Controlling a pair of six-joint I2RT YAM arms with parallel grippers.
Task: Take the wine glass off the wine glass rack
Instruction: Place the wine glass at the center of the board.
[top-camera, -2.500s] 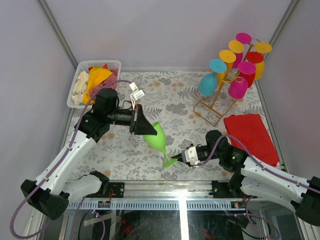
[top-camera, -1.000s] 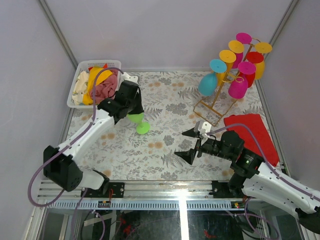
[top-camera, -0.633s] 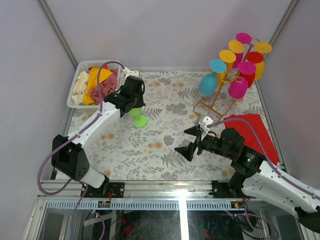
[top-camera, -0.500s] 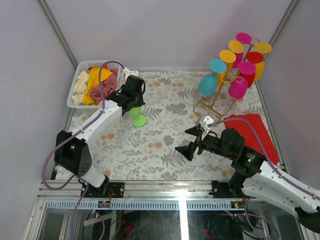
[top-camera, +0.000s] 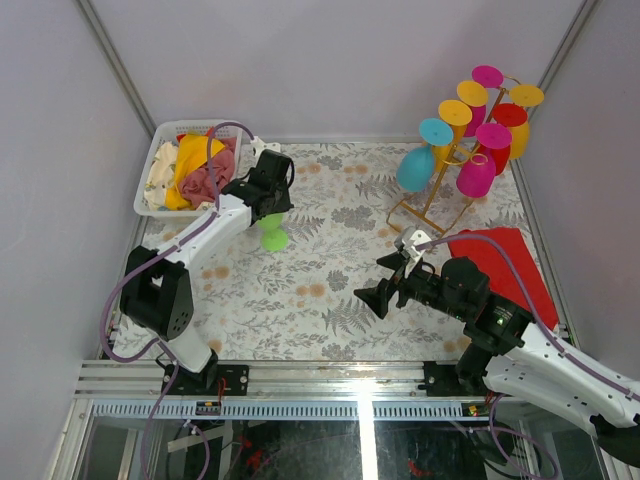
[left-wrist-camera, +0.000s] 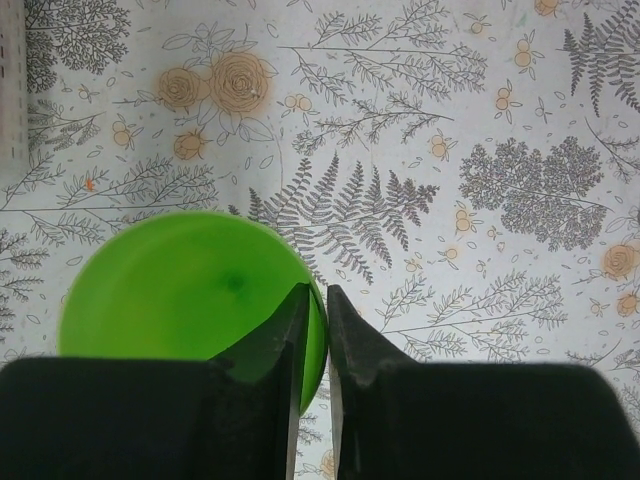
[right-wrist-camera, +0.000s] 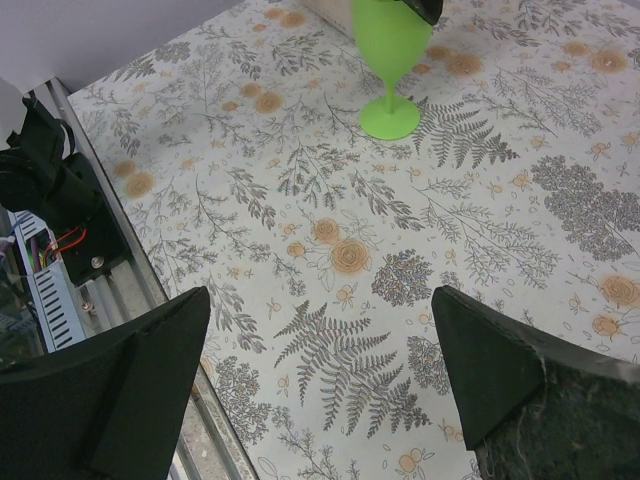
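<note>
While the gold wire rack (top-camera: 437, 195) stands at the far right corner of the table (top-camera: 340, 190), hung with teal, yellow, magenta and red glasses (top-camera: 477, 172), the green wine glass (top-camera: 272, 236) is off it. It stands upright on its foot, well apart from the rack, across the flowered cover to the rack's left. A broad stretch of bare cover lies between the two, with nothing standing in it.

The left gripper (left-wrist-camera: 317, 290) sits directly over the green wine glass. Seen from its wrist, the two fingers stand a sliver apart, astride the bowl's rim. Whether they pinch the wall or merely flank it I cannot tell.

The right gripper (right-wrist-camera: 320, 298) hovers above the cover on the near side of the rack, well apart from it. Its jaws are spread wide with nothing between them, and it points away from the rack toward the green wine glass.

A red cloth (top-camera: 500, 268) lies just in front of the rack, its outer side along the table's right edge. At the other end of the back edge from the rack, a white basket (top-camera: 197, 125) of crumpled cloths (top-camera: 190, 165) sits at the left edge, near the green wine glass but not touching it. Grey walls close in just behind and beside the rack; open cover lies to its left.
</note>
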